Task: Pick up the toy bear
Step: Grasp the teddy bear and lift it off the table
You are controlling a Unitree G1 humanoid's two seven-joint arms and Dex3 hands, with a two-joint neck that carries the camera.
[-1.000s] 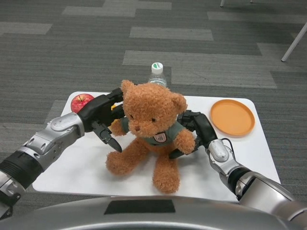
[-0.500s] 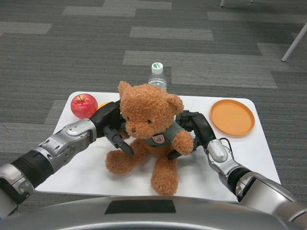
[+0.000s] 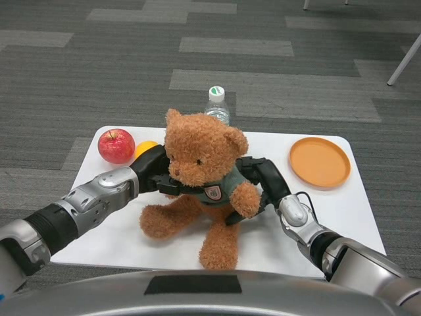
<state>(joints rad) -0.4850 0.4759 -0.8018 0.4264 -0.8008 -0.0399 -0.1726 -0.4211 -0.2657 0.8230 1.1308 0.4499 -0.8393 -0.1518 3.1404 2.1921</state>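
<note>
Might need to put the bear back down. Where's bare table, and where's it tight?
Bare white table lies at the near right, below the orange plate, and at the near left below the left hand. It is crowded at the back left: the apple, an orange fruit and the bottle ring the toy bear.

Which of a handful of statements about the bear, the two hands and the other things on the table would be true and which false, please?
1. Both hands press on the toy bear from either side. True: the left hand is at one flank, the right hand at the other.
2. The red apple lies on the orange plate. False: it sits at the table's far left, the plate at the far right.
3. A water bottle stands behind the bear. True.
4. The bear lies face down. False: it sits upright, facing the camera.
</note>
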